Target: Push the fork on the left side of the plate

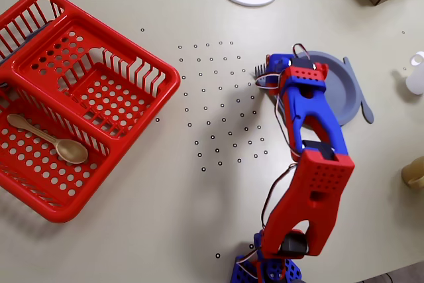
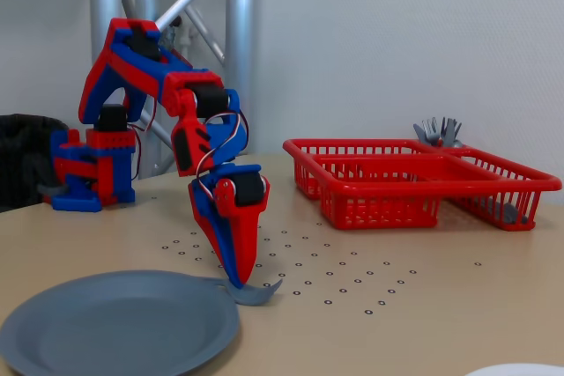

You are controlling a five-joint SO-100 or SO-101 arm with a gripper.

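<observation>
The tool (image 2: 236,281) is pressed tip-down on the fork (image 2: 251,292), its fingers seen together and nothing clamped. The fork lies on the tabletop (image 1: 199,217) just beside the plate (image 1: 344,91), only its tines (image 1: 260,69) showing past the arm in the overhead view. The push is best kept low and steady, so the tip is not slid off the fork's head or driven onto the plate's rim. Open dotted tabletop lies toward the red basket (image 1: 79,91), well apart.
</observation>
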